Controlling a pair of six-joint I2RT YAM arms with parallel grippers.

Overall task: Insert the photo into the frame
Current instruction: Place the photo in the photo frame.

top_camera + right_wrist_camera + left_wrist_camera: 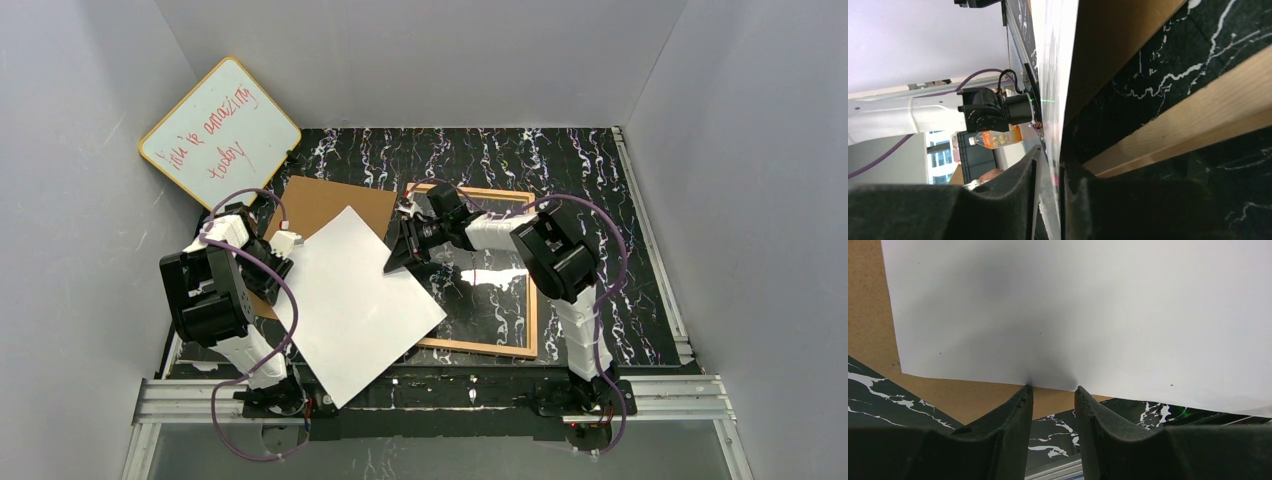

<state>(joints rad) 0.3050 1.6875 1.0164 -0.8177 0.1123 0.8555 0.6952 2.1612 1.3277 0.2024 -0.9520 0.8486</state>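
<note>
Right claw [1052,156] straddles photo [1058,60] edge (overhead hides it).

The left arm [213,300] rises from its base at the near left, folds at the elbow and points its wrist forward and to the right, held low. The left gripper [1053,389] has its two dark fingers [1013,410] parted with a clear gap between them. Both tips meet the near edge of the photo [1088,310] without clamping it. The right arm [560,260] stands up from the near right base, bends sharply at the elbow and reaches leftward, its wrist angled down. The right gripper [1050,156] is pinched on the photo's edge, the sheet running edge-on between its nearly closed fingers.
</note>
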